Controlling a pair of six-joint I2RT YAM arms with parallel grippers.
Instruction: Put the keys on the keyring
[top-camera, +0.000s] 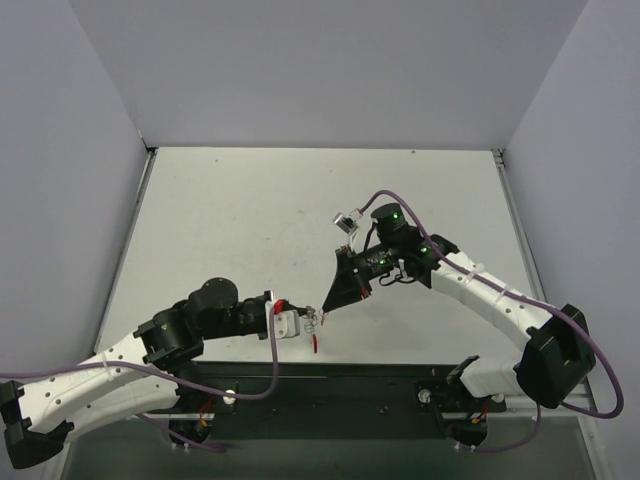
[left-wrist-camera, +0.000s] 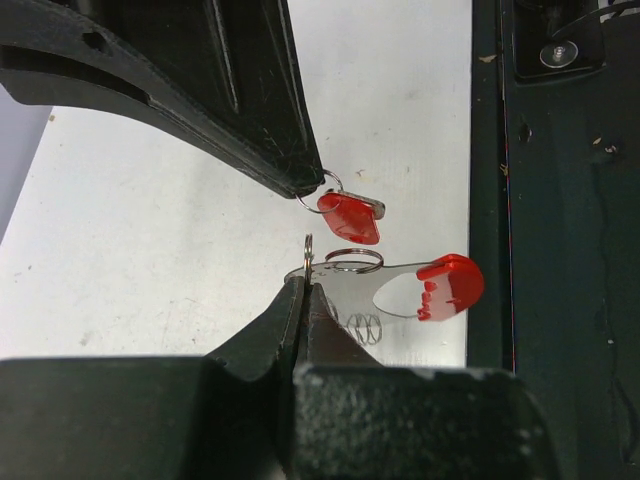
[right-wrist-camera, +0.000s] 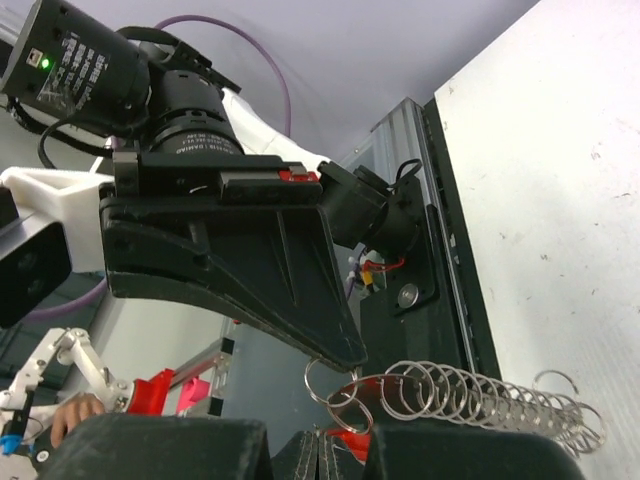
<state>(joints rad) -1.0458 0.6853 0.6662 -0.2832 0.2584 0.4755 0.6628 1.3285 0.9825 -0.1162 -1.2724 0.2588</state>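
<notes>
Tip to tip above the near edge of the white table (top-camera: 250, 220), just ahead of the black base rail (top-camera: 340, 372): left gripper (left-wrist-camera: 305, 292) rising from below in its own wrist view, right gripper (left-wrist-camera: 312, 184) slanting in from the upper left. Left fingers pressed together, pinching the silver end of the red-headed key (left-wrist-camera: 450, 284), flat shaft held level, red head pointing away towards the rail. Right fingers likewise closed, nipping the keyring (left-wrist-camera: 338, 182), a small silver split ring with a red tag (left-wrist-camera: 350, 217) dangling from it. Keyring just above the key's shaft, close but apart, with the tag hanging almost down to a second small ring (left-wrist-camera: 352, 260) at the shaft's upper edge. In the right wrist view, a string of small silver rings (right-wrist-camera: 470, 395) trailing off to the right of the pinched tips; too tangled to tell what it hangs from.
</notes>
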